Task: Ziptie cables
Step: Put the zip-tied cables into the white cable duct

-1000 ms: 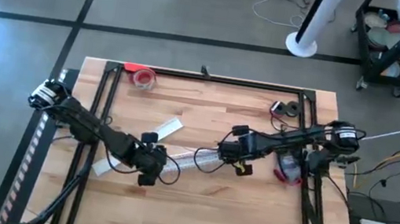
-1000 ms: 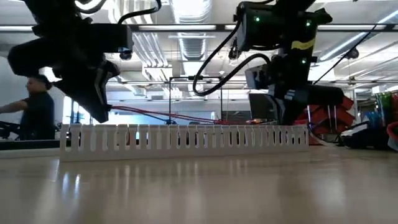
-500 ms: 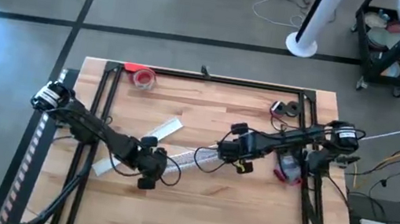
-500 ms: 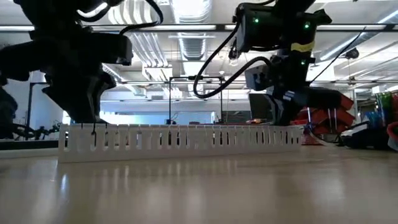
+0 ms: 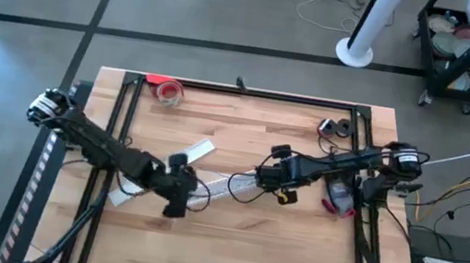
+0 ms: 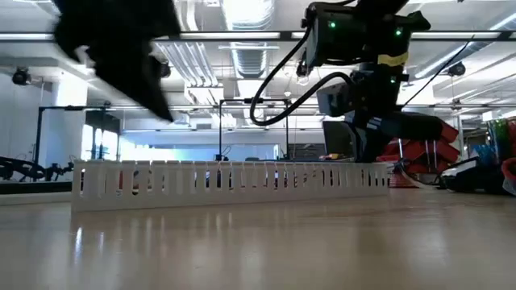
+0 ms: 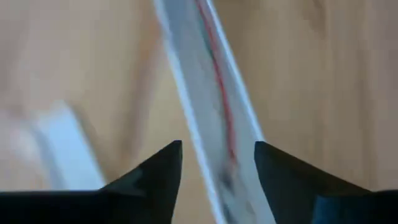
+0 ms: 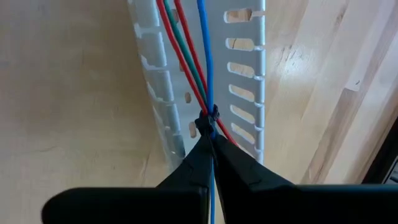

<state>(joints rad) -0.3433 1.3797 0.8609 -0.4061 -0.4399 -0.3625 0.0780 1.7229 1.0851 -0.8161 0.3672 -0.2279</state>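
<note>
The cables (image 8: 186,56), thin red, green and blue wires, run along the inside of a white slotted duct (image 5: 217,188) that lies slantwise on the table's middle. A small black tie (image 8: 208,117) binds them. My right gripper (image 8: 210,134) is shut on the bundle at the duct's right end (image 5: 251,181). My left gripper (image 7: 217,152) hovers open above the duct's left part (image 5: 176,197), raised clear of it in the low view (image 6: 121,48). A red wire (image 7: 217,93) shows in the duct (image 7: 205,81) under it. My right gripper pinches the cable bundle between its two fingertips (image 8: 202,146) just beside the black tie (image 8: 208,117). The fingers come from above and lie along the wires. The bundle runs on from the fingertips down the inside of the duct (image 8: 249,93).
A second white strip (image 5: 194,153) lies just beyond the duct. A red tape roll (image 5: 169,91) sits at the far left, small black parts (image 5: 338,128) at the far right, and a red tool (image 5: 337,201) by the right rail. Black frame rails edge the table.
My left gripper was low at the duct's left end, then rose well above it. The red wire that ran above the duct's top from that gripper now lies down inside the duct. My right gripper has kept still.
</note>
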